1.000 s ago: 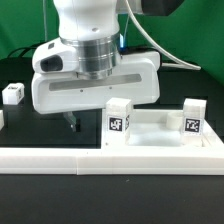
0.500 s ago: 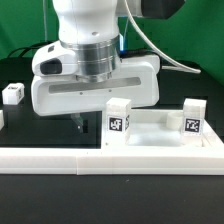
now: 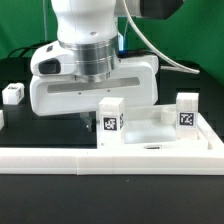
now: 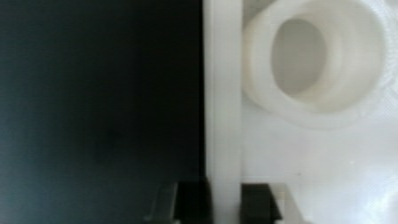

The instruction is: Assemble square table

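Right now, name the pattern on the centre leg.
Black-and-white tag on white leg, clearest in the exterior view.

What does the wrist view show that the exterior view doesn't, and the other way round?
Only the wrist view: the gripper shut on the thin rim of the tabletop slab, one finger on either side, and a round hole in the slab beside that rim.
Only the exterior view: two tagged legs standing on the slab, a loose leg at the exterior view's left, and the white border bar in front.
Both: the white slab and the black work surface.
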Robot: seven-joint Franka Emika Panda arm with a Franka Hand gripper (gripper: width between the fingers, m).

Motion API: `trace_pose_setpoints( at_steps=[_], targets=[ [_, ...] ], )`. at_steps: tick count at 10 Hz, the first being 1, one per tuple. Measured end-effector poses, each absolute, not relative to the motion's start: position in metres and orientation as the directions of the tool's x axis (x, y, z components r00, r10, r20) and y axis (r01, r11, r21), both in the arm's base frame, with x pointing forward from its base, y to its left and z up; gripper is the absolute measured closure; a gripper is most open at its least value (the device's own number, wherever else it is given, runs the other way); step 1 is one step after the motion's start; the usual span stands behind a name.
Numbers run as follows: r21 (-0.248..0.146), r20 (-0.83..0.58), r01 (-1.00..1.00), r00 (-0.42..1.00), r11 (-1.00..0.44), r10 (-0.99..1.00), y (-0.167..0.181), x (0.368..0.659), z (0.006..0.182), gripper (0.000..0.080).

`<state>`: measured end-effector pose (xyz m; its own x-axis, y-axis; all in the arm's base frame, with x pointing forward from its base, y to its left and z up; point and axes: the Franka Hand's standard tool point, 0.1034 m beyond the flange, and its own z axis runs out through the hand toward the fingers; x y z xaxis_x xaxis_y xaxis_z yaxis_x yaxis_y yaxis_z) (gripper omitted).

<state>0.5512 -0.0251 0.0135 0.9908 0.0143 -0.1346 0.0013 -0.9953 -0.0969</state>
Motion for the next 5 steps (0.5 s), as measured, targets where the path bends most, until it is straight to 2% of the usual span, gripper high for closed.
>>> trace_pose_setpoints(
  at_steps=[5],
  targets=[
    [-0.097, -0.135, 0.0, 0.991, -0.995, 0.013, -0.0258, 0.5511, 0.0135, 0.0739]
  ],
)
